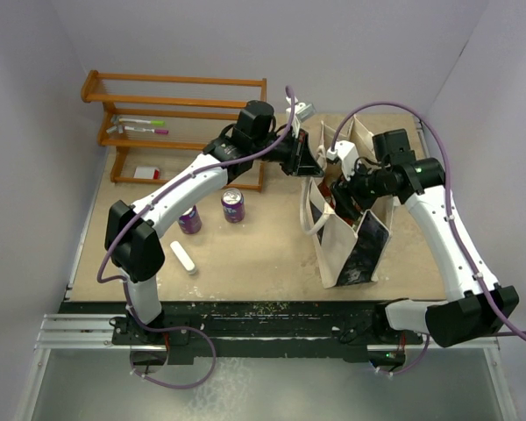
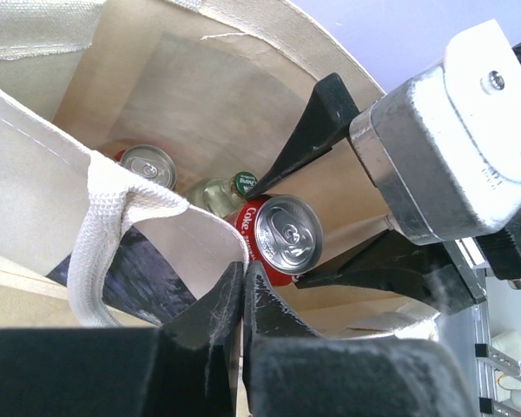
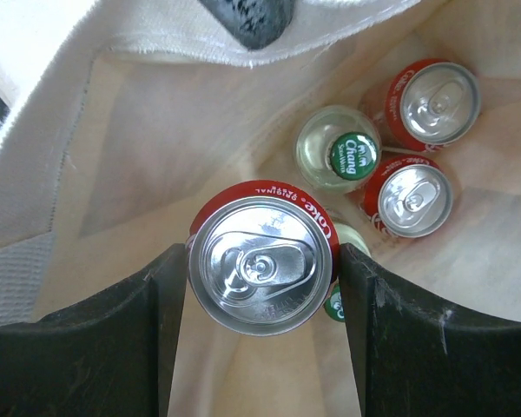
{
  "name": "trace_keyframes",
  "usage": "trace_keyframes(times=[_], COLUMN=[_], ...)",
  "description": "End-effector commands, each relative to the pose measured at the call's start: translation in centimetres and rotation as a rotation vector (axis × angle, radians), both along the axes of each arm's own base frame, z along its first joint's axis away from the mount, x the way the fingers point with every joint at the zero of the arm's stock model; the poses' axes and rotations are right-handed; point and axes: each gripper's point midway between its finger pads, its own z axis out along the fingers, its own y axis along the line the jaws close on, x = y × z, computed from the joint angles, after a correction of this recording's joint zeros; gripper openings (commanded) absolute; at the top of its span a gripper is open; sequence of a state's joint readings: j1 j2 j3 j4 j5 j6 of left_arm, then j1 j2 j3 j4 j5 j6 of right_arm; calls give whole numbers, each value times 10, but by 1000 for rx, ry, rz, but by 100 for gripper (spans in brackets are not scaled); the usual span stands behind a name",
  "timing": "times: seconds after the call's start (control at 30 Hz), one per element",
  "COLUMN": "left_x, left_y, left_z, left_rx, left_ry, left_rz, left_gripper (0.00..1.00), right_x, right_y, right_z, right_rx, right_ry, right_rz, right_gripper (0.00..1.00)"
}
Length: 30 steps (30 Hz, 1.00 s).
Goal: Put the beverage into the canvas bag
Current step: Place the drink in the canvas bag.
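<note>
We look down on a tan tabletop (image 1: 272, 254) boxed in by pale walls, with a wooden rack (image 1: 175, 96) at the back left. Two purple cans (image 1: 233, 205) stand upright on the left half, a small white bar (image 1: 183, 258) lying near them, all well apart from the canvas bag (image 1: 337, 250) that stands open on the right half. The left gripper (image 2: 244, 278) sits at the bag's left rim with its jaws pressed together, and the canvas hem seems pinched between them, just beside a loop handle (image 2: 104, 234). The right gripper (image 3: 262, 261) reaches down through the mouth of the bag, its fingers spread wide and clamped on either side of a Coke can (image 2: 285, 233), which hangs upright inside the bag above the floor. Below it we count two more red cans (image 3: 434, 100) and a green-capped Chang bottle (image 3: 349, 155) crowded at one end. A second green cap is half hidden under the held can.
</note>
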<state>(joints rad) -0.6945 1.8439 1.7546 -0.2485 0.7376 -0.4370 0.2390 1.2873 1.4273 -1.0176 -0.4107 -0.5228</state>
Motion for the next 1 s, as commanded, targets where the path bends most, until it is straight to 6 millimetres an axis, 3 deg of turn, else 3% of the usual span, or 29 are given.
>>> trace_keyframes(times=[0.0, 0.17, 0.33, 0.5, 0.97], left_x=[-9, -10, -9, -11, -10], left_y=[0, -1, 0, 1, 4], left_z=[15, 16, 16, 14, 3], left_rx=[-35, -39, -38, -32, -11], left_ry=[-27, -20, -24, -20, 8], left_rz=[-31, -37, -34, -32, -20], left_gripper=[0, 0, 0, 0, 0], right_x=[-7, -20, -19, -11, 15], right_y=[4, 9, 12, 12, 15], right_z=[2, -12, -23, -38, -45], right_rx=[23, 41, 61, 63, 106], right_ry=[-25, 24, 27, 16, -116], right_rz=[51, 108, 103, 76, -14], right_gripper=[0, 0, 0, 0, 0])
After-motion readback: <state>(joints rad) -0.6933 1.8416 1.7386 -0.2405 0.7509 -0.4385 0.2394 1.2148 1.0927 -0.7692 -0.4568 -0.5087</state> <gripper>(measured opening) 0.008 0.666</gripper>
